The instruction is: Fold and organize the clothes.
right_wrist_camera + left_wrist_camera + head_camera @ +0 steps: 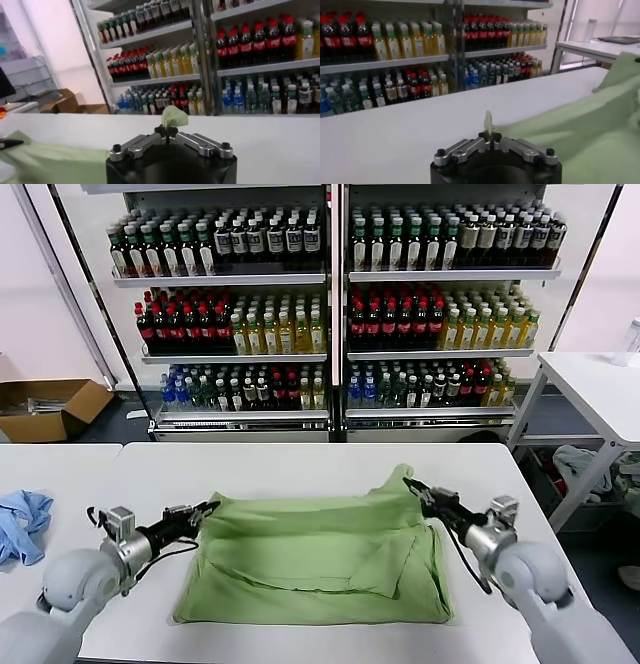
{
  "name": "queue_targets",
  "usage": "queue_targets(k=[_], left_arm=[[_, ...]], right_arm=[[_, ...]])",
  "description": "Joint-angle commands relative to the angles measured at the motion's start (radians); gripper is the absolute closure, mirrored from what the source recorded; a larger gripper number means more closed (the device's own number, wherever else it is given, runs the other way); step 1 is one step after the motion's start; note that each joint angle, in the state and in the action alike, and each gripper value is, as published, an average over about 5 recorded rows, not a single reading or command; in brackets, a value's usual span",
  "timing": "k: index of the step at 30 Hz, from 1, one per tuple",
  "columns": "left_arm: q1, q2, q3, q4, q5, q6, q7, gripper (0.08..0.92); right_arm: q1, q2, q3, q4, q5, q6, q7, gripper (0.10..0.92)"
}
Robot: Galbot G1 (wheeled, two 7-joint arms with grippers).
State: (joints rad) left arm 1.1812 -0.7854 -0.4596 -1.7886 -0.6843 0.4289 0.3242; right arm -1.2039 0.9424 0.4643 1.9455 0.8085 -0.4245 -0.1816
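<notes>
Shirt (320,559) on white table (300,464), drink shelves (330,304) behind

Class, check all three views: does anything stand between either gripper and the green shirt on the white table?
Nothing does. The left gripper and the right gripper are each shut on an edge of the light sage-green thin fabric shirt itself, on the white table.
</notes>
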Motion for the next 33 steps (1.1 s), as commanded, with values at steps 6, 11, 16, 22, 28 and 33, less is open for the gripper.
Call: queue_targets(k=[6, 11, 16, 22, 28, 33], left_arm=[[0.38, -0.025, -0.161, -0.209, 0.117, 0.029, -0.002, 0.913], [0.385, -0.044, -0.17, -0.208, 0.16, 0.044, -0.007, 0.903], [0.381, -0.041, -0.211, -0.214, 0.165, 0.06, -0.027, 0.801], [0.388, -0.054, -0.256, -0.264, 0.12, 0.071, -0.079, 0.628], [0.396, -0.125, -0.228, -0.34, -0.007, 0.072, -0.271, 0.455], [0.414, -0.182, -0.165, -0.344, -0.018, 0.037, -0.381, 0.308]], right_arm=[[-0.466, -0.009, 0.205, 0.194, -0.069, 0.021, -0.01, 0.919], [-0.519, -0.002, 0.237, 0.207, -0.093, 0.028, -0.018, 0.919], [-0.523, 0.01, 0.261, 0.21, -0.141, 0.047, -0.026, 0.861], [-0.474, 0.026, 0.34, 0.184, -0.133, 0.115, -0.023, 0.689], [-0.423, 0.082, 0.435, 0.148, -0.143, 0.23, -0.029, 0.516], [-0.432, 0.107, 0.482, 0.115, -0.137, 0.27, -0.03, 0.368]])
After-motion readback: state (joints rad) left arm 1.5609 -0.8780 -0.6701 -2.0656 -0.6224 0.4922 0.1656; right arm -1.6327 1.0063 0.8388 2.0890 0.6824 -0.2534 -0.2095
